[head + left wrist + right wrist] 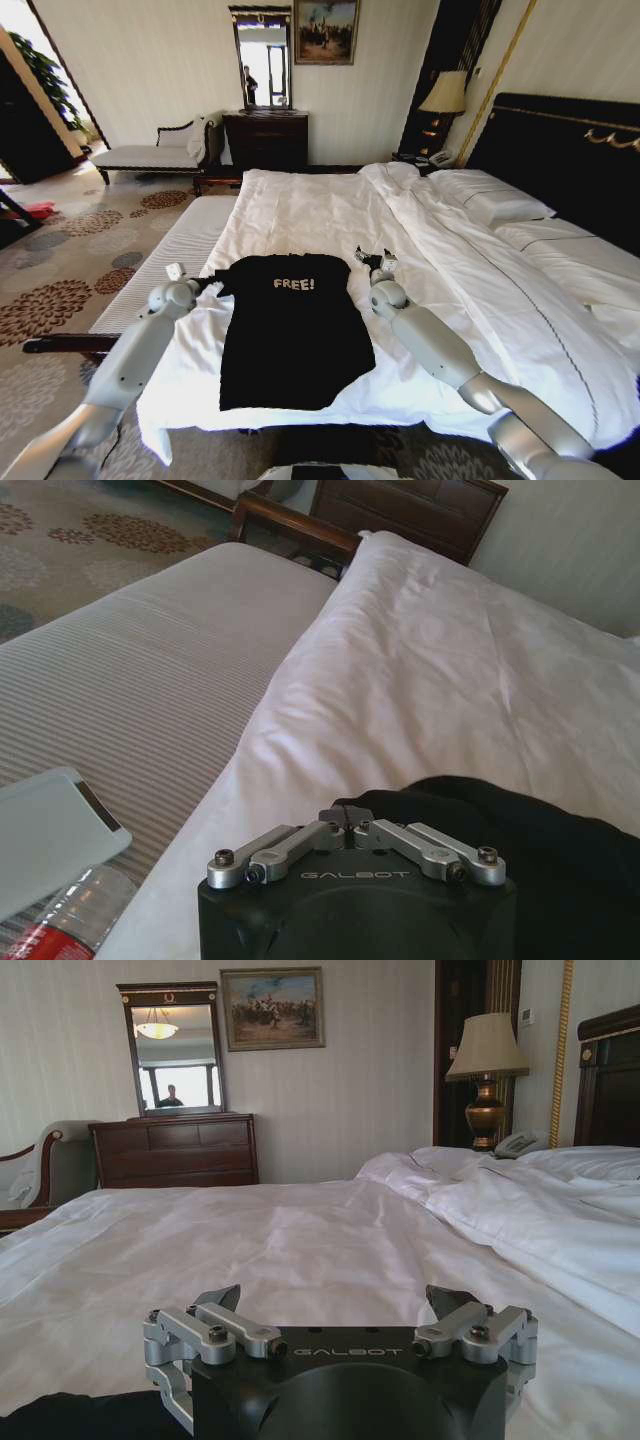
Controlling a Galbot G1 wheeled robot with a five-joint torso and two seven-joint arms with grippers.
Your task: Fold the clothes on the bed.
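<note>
I am looking down at the black T-shirt (295, 330) lying flat on the bed (330, 215), close to the foot edge, lettering up and collar pointing toward the middle of the bed. I am keeping my left hand (207, 284) at the shirt's left shoulder with its fingers pinched together beside the black cloth, which the left wrist view shows lying just past the tips (345, 822); I judge this is the place for lifting that side into a fold. My right hand (374, 260) is sitting just beside the right shoulder with its fingers spread wide and holding nothing, apart from the cloth, probably lining up for the matching corner. The shirt's left sleeve is hard to make out behind my left hand, and its hem is standing out against the white sheet just short of the foot edge.
</note>
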